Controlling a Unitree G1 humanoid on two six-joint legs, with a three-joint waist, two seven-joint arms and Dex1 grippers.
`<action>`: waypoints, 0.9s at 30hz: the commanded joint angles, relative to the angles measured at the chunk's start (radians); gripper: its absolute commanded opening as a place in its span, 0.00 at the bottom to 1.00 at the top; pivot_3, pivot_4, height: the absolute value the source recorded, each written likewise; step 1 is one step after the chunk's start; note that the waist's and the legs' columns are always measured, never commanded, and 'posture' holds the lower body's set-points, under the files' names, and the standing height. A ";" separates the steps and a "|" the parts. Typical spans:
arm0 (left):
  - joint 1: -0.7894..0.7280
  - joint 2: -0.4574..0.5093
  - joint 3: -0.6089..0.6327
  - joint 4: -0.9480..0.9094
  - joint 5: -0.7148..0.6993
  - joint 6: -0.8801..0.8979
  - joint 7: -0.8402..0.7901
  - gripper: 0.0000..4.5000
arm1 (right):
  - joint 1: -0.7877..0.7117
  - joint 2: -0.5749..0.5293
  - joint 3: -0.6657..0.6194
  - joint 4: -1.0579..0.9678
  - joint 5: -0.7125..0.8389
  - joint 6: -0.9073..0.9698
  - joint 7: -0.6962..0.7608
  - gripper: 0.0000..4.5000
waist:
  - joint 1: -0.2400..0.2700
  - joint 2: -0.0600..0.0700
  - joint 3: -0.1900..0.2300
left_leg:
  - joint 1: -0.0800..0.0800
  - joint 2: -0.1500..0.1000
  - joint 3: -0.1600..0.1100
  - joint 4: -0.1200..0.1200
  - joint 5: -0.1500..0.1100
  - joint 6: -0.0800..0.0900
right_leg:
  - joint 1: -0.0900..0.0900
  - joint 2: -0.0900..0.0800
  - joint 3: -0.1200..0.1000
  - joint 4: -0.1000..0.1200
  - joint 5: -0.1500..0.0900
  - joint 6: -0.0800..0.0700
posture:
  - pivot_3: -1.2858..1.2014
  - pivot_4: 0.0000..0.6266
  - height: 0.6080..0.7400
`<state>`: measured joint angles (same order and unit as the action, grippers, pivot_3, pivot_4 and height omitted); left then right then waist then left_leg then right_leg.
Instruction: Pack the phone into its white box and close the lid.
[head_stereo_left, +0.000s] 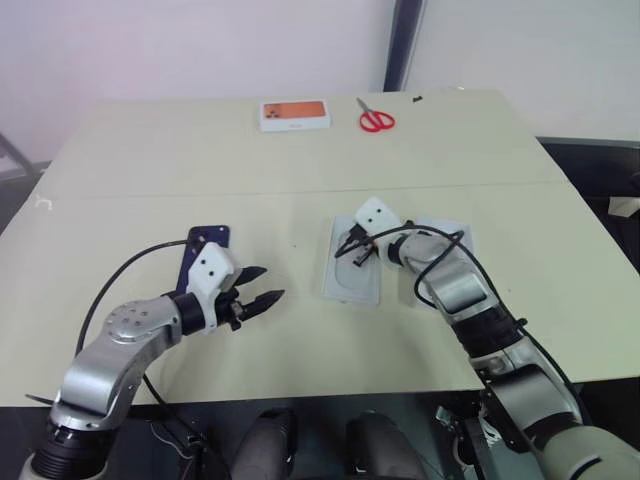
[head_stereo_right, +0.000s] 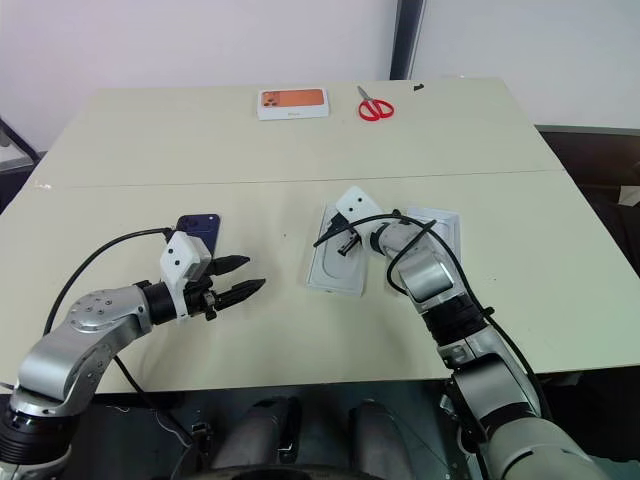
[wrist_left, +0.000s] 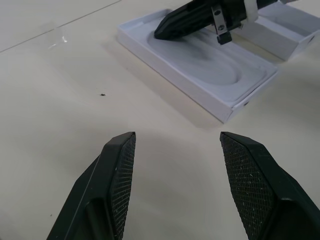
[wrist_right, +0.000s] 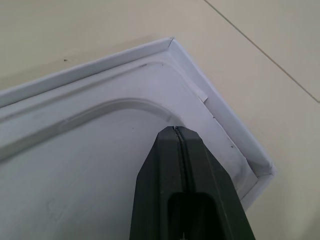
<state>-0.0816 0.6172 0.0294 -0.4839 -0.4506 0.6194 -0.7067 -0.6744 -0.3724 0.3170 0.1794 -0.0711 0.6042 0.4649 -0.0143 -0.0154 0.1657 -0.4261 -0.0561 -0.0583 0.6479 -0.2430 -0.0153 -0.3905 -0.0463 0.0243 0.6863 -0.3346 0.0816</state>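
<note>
The right claw (head_stereo_left: 352, 247), pressed together and empty, pokes into a white tray with an oval recess (head_stereo_left: 352, 275). The left claw (head_stereo_left: 262, 287) hovers spread over the surface (head_stereo_left: 300, 150). The phone (head_stereo_right: 200, 225) lies behind it.

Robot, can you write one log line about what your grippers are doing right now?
left gripper: open, holding nothing, beside phone | right gripper: shut, tip inside white box over oval insert | lid: off, beside box

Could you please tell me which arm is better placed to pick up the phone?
Left, probably. The left gripper has open jaws and sits close beside the phone, whereas the right gripper is shut, its tip inside the recessed white tray.
</note>
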 joint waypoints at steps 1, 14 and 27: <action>0.009 -0.002 0.015 -0.045 -0.019 -0.011 0.004 0.63 | 0.022 -0.039 -0.023 -0.112 0.015 -0.070 0.070 0.00 | 0.001 0.000 0.000 | 0.000 0.000 0.000 0.000 0.000 0.000 | 0.000 0.000 0.000 0.000 0.000 0.000 | 0.52 0.24 1.00; 0.085 0.064 0.010 -0.014 0.036 -0.151 -0.092 0.63 | 0.247 -0.260 -0.037 -0.527 0.274 -0.042 0.496 0.53 | 0.002 0.000 0.000 | 0.000 0.000 0.000 0.000 -0.002 0.003 | 0.001 0.000 0.000 -0.001 0.000 0.000 | 0.52 0.24 1.00; 0.121 0.069 0.012 0.008 0.052 -0.209 -0.123 0.63 | 0.282 -0.294 0.039 -0.463 0.180 -0.111 0.509 0.41 | 0.004 0.000 0.000 | 0.000 0.000 -0.001 0.000 -0.002 0.003 | 0.002 0.000 0.000 -0.002 0.000 0.000 | 0.52 0.24 1.00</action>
<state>0.0374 0.6783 0.0271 -0.4705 -0.4012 0.4283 -0.8267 -0.3853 -0.6616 0.3504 -0.2822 0.1303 0.5310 0.9744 -0.0100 -0.0152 0.1658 -0.4256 -0.0556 -0.0590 0.6479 -0.2448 -0.0121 -0.3887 -0.0466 0.0241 0.6846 -0.3347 0.0815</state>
